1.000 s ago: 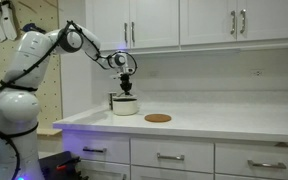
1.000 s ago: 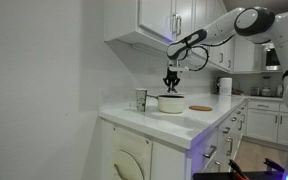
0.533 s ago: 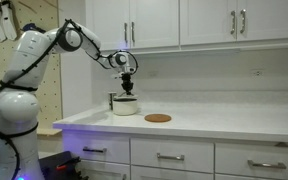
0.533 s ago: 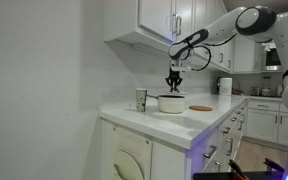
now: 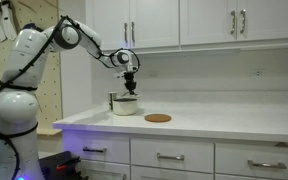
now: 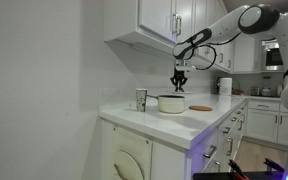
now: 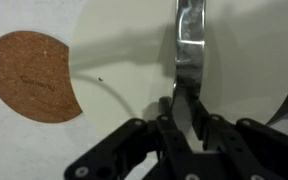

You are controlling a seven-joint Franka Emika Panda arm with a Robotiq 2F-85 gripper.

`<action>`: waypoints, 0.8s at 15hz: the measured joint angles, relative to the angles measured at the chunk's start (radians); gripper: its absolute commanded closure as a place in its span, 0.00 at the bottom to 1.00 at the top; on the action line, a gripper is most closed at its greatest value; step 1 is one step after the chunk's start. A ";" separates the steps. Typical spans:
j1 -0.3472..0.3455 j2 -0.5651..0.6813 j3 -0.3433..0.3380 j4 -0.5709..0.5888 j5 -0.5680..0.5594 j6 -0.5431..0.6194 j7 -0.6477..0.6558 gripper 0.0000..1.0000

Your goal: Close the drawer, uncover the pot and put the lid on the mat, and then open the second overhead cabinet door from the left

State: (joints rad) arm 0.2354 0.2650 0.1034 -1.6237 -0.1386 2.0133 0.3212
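Observation:
In the wrist view my gripper point(image 7: 184, 108) is shut on the silver strap handle point(image 7: 188, 45) of the round pale lid point(image 7: 246, 55), which fills most of that view. In both exterior views the gripper point(image 5: 131, 83) point(image 6: 180, 80) hangs just above the cream pot point(image 5: 125, 106) point(image 6: 171, 104), with the lid lifted slightly off it. The brown cork mat point(image 5: 158, 118) point(image 6: 200, 108) point(image 7: 29, 76) lies bare on the counter beside the pot. The drawer fronts point(image 5: 94, 152) below look shut. The overhead cabinet door point(image 5: 156, 22) is shut.
A small cup point(image 6: 141, 98) stands near the pot at the counter's end. A white wall rises behind the white counter point(image 5: 224, 122). More shut overhead doors point(image 5: 264, 20) sit further along. A paper roll point(image 6: 224, 86) stands at the far end.
The gripper has risen a little and shifted slightly toward the mat, taking the lid up with it. The pot and the mat have not moved.

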 measured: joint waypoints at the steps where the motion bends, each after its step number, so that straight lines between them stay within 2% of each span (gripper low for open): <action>1: -0.009 -0.005 -0.004 -0.005 0.000 0.000 0.000 0.94; 12: -0.112 -0.033 -0.053 -0.034 0.013 0.000 -0.008 0.94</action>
State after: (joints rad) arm 0.1236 0.2322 0.0506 -1.6578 -0.1260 2.0133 0.3135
